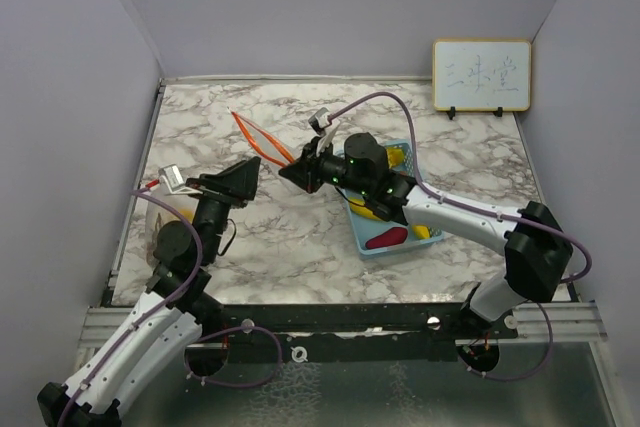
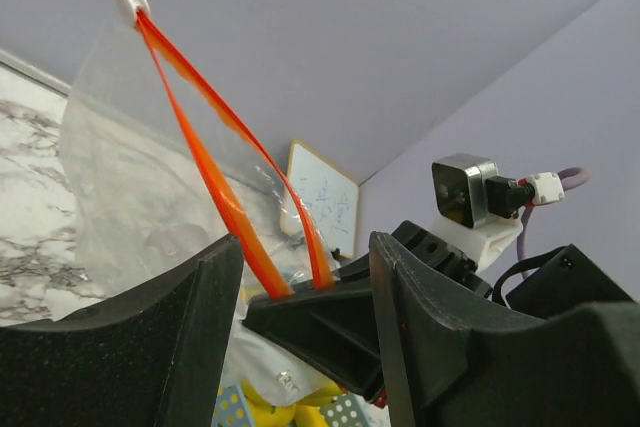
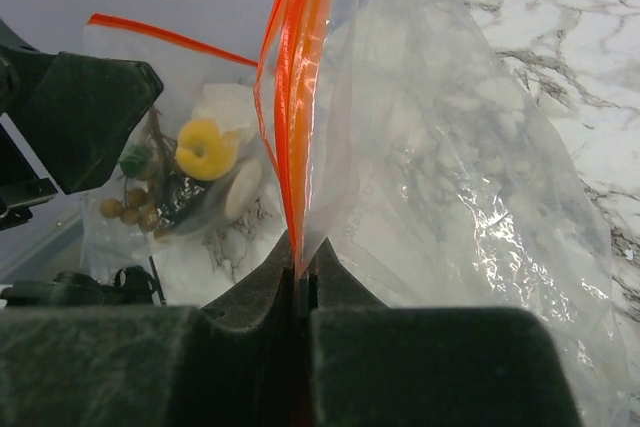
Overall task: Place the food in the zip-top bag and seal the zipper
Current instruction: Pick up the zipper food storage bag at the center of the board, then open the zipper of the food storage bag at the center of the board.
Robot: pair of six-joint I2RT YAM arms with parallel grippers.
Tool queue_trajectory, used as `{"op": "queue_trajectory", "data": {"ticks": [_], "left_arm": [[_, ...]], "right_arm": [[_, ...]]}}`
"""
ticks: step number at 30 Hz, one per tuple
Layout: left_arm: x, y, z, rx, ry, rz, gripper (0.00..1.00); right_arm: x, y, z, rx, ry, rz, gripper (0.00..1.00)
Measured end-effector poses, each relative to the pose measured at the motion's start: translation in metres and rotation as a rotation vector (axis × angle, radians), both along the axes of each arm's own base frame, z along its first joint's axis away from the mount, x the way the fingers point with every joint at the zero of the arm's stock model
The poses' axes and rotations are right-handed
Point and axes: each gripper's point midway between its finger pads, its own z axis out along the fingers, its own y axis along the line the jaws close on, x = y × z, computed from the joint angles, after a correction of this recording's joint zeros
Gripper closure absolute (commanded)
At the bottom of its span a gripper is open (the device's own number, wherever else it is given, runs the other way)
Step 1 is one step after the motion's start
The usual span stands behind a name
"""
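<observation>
In R end effector (image 3: 300,285): bag zipper (image 3: 290,167) pinched.

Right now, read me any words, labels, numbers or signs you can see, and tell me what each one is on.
whiteboard: a few faint handwritten marks in pale ink, too faint and small to read in either the top view or the left wrist view.
zip-top bag: no print shows.
light-blue basket: no label shows.
</observation>
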Motion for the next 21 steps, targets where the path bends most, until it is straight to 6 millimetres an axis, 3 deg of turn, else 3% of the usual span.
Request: {"op": "queue_trajectory", "data": {"ticks": [3, 13, 21], "left_arm": [[0.004, -0.007, 0.001, -0.018, 0.003, -0.023, 0.44], [0.015, -0.021, -0.016, -0.030, 0.067, -0.059, 0.49], [0.025, -0.028, -0.023, -0.041, 0.086, -0.067, 0.48]], "right_arm": [[-0.005, -0.001, 0.000, 0.004, 0.001, 0.022, 0.97], [-0.022, -0.005, 0.033, 0.072, -0.059, 0.065, 0.98], [-0.045, 0.007, 0.031, 0.045, -0.105, 0.127, 0.98]]}}
